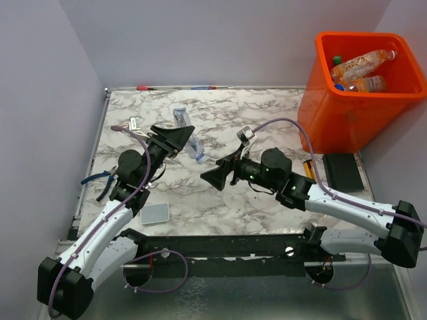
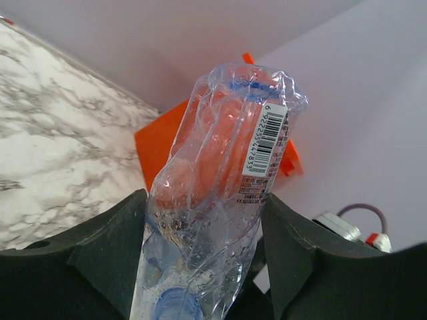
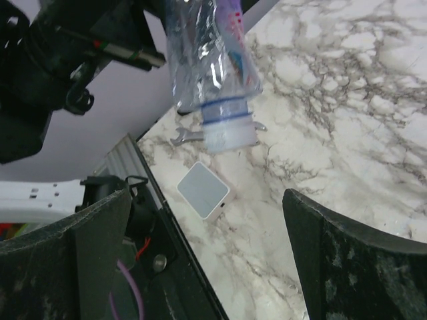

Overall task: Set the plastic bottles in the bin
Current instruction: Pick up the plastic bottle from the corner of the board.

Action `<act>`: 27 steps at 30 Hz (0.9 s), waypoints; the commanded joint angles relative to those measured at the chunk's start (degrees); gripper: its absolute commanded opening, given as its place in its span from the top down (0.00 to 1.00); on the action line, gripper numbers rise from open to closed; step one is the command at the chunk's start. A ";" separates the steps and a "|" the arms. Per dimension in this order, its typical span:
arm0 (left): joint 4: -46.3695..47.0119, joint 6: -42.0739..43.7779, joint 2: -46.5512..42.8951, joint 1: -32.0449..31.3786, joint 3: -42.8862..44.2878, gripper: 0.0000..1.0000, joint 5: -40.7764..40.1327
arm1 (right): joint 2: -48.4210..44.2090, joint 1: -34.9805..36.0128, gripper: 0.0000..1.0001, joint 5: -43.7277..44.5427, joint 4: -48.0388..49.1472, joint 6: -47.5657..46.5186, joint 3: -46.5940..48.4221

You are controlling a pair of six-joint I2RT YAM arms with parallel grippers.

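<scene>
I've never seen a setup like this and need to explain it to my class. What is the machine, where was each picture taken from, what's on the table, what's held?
Two robot arms sit at a marble table. One picture looks down from above; the others come from a camera on each wrist. The left gripper holds a crushed clear bottle; the right gripper is open and empty. On the table lie blue-handled pliers and a grey-white pad; the orange bin holds more bottles.

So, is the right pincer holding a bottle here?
No, the right pincer stands open and empty; the clear bottle sits in the left pincer.
</scene>
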 commanded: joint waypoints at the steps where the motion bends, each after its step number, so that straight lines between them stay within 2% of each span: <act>1: 12.45 -2.89 1.32 -4.14 -0.21 0.95 1.05 | 3.91 1.24 0.02 9.37 6.67 -2.33 4.59; 5: 13.43 -2.78 2.02 -5.87 -0.32 0.98 -0.04 | 6.38 1.25 0.03 12.19 6.26 -3.45 6.78; 10: 13.44 -2.54 2.10 -6.35 -0.57 1.00 -0.07 | 7.63 1.34 0.11 12.56 7.57 -4.46 7.36; 16: 13.43 -2.54 1.55 -6.54 -1.80 1.00 -0.59 | 9.54 1.34 0.41 10.51 8.87 -4.99 8.31; 20: 13.44 -2.34 1.10 -6.54 -2.48 1.00 -0.38 | 9.54 1.35 0.54 9.85 10.31 -4.86 7.83; 21: 13.43 -2.17 0.95 -6.57 -2.76 1.00 -0.28 | 9.49 1.34 0.64 9.72 10.43 -4.88 7.83; 22: 13.43 -1.99 0.75 -6.56 -3.00 0.95 -0.15 | 9.47 1.34 0.76 9.22 10.57 -5.03 7.88; 24: 13.43 -1.85 0.35 -6.57 -3.72 0.74 0.27 | 9.16 1.34 0.98 8.99 9.94 -5.10 8.04; 26: 13.28 -1.63 -0.41 -6.55 -4.50 0.47 0.25 | 8.31 1.34 1.00 9.49 9.14 -5.06 7.75; 27: 13.19 -1.53 -0.84 -6.52 -4.82 0.37 0.10 | 7.60 1.34 1.00 9.85 8.90 -5.15 7.40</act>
